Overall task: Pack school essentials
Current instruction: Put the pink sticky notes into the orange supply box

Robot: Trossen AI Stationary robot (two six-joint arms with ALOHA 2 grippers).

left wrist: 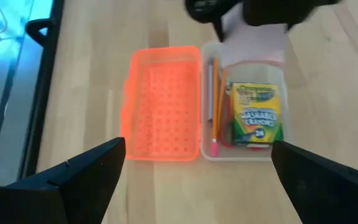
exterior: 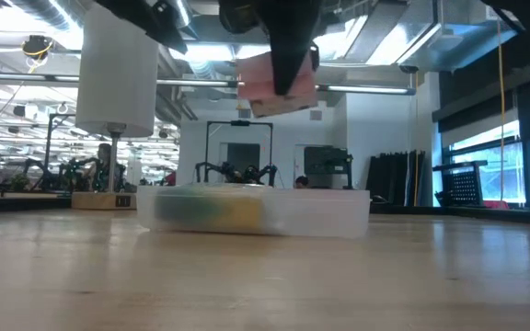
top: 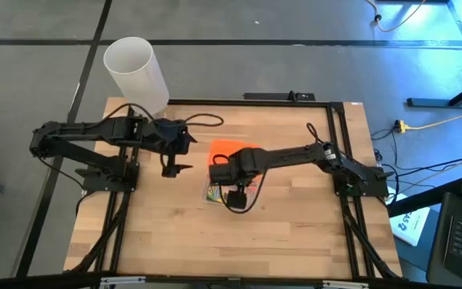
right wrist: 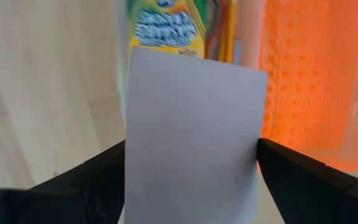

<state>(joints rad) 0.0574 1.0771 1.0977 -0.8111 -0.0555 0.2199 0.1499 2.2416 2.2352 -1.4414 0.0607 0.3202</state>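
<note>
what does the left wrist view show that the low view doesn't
Only the left wrist view shows the open orange lid, the pencils and the crayon box's printed face inside the clear box. Only the low view shows the tall white cylinder, the room behind the table, and the gap between the pink sticky-note pad and the box. Both show the right gripper holding the pad above the box, and the crayon box.

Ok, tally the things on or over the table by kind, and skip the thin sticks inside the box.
Clear plastic box with orange lid: 1
Crayon box: 1
Pink square sticky-note pad, in the right gripper: 1
White cylinder: 1
Total: 4
Left gripper waits open beside the lid.
</note>
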